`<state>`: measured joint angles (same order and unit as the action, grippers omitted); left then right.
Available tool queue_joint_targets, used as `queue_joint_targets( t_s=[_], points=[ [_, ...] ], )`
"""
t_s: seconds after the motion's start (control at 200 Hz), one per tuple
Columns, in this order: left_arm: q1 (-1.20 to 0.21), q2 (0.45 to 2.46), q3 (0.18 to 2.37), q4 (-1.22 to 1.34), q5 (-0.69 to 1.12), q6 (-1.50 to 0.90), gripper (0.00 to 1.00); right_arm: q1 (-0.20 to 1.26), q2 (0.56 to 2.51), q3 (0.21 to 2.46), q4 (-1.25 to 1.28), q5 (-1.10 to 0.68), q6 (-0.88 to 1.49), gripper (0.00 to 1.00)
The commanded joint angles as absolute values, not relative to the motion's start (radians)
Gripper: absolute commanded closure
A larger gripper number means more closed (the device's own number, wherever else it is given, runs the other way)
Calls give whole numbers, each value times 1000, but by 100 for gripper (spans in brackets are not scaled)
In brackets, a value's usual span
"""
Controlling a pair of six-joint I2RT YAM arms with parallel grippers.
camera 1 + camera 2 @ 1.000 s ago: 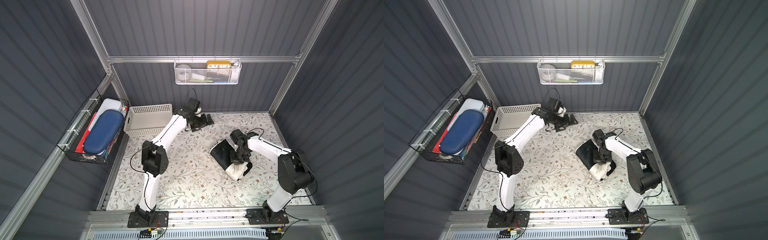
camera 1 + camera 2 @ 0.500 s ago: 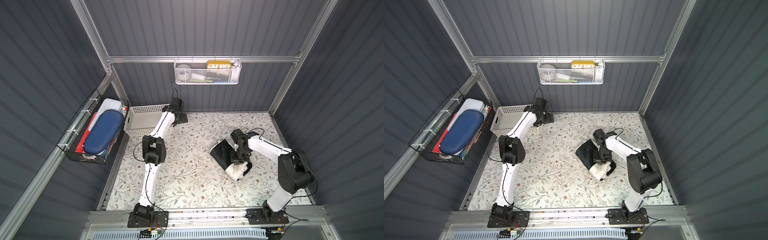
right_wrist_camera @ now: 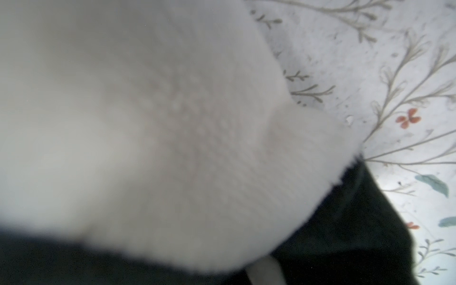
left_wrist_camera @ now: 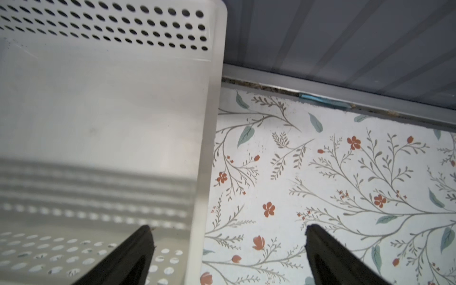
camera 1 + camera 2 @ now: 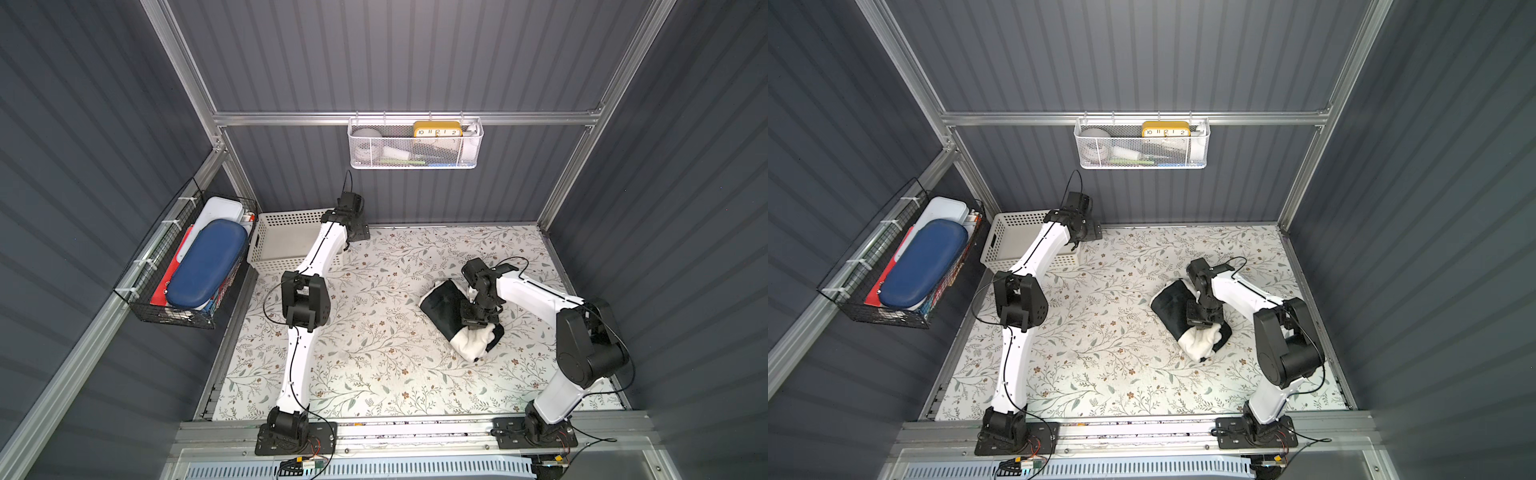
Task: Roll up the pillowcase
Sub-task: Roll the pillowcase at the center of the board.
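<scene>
The pillowcase is lying as a loose black-and-white roll a little right of the tabletop's middle. The right pincer is pressing into it, clenched; whether it pinches plush I cannot tell. The left pincer is hanging released over the basket's wall, far left corner. Soft, light, springy plush is likely to unfurl; grip the loose white end.

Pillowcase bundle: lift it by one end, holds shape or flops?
Probably flops: the pillowcase is plush cloth, its white end bulging loosely. Likely light for its bulk, being only rolled fabric. Pushed, it may unroll rather than slide, since nothing visibly binds it.
</scene>
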<state>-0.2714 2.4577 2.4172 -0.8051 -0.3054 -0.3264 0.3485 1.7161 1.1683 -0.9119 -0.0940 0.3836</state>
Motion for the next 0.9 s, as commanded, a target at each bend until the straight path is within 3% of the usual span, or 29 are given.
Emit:
queue_joint_targets(
  t_s=[0.0,0.25,0.335,0.615,0.775,0.895],
  points=[
    [-254,2506,2407,-809,-278,-294,2,346,1758,1163,-899,-89,374,100],
    [-244,2554,2423,-788,-278,-246,8,347,1748,1161,-903,-73,374,100],
    [-241,2561,2420,-783,-274,-237,15,347,1752,1165,-904,-75,374,100],
    [-239,2516,2306,-773,-260,-257,56,346,1756,1163,-902,-72,372,100],
    [-242,2466,2209,-794,-242,-321,85,344,1765,1164,-901,-66,370,100],
    [-271,2402,2108,-823,-185,-384,92,339,1778,1170,-899,-64,367,100]
  ],
)
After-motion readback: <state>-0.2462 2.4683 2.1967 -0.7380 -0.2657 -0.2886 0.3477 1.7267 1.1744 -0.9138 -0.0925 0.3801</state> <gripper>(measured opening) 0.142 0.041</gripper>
